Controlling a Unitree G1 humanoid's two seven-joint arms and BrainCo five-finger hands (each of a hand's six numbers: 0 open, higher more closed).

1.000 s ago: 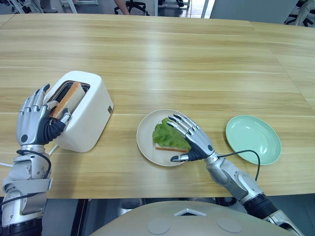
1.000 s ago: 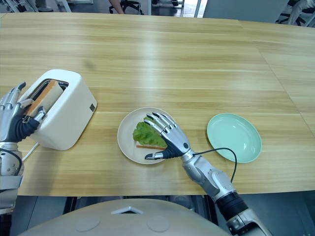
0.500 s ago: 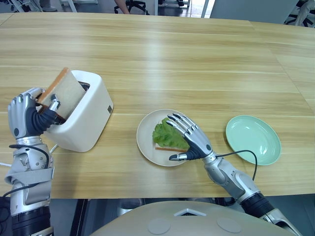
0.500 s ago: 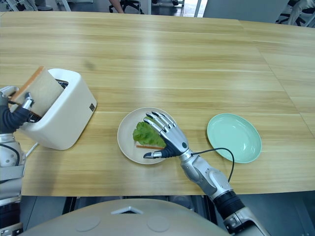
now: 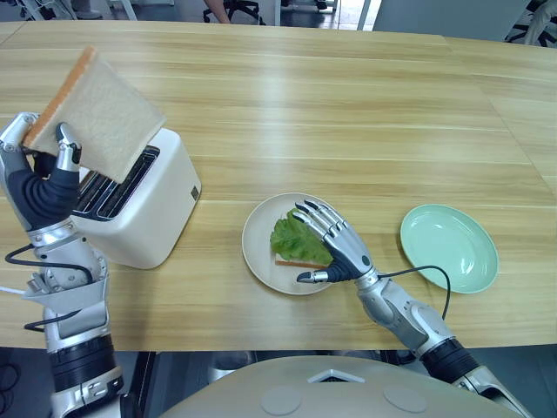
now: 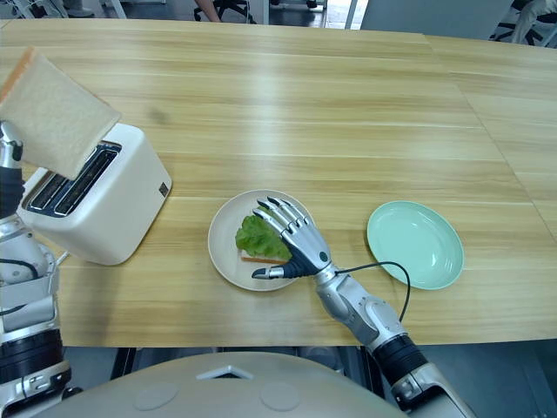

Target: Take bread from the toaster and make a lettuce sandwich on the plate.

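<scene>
at the far left the left hand (image 5: 39, 187) is held up above the toaster (image 5: 152, 213), its fingers curled and pinching the lower corner of the bread slice (image 5: 104, 117); the slice hangs free of the slots and tilted, its broad face turned up and toward the camera, its crust edge running along the upper left side. the relation that matters is this one: from those fingers the plate (image 5: 257, 248) lies to the right and nearer the robot, lower down, past the toaster's right wall, so i judge the slice must travel rightward and down and be turned flat before it lands. a stretch of bare table (image 5: 348, 113) separates toaster and plate, which gives room for that sweep, though the toaster's top right corner sits just under the path. on the plate a lower slice (image 5: 300, 261) lies flat with the lettuce (image 5: 291, 235) on top of it, the slice's long edge running left to right. the right hand (image 5: 335, 246) rests at the plate's right side with its fingers stretched out and spread, holding nothing, the fingertips (image 5: 306, 209) lying over the lettuce; it is the nearer hand to the plate but it covers part of the landing spot, so it would likely need to draw off to the right. beyond it a green plate (image 5: 448, 246) sits well apart from the first, near the table's right side
</scene>
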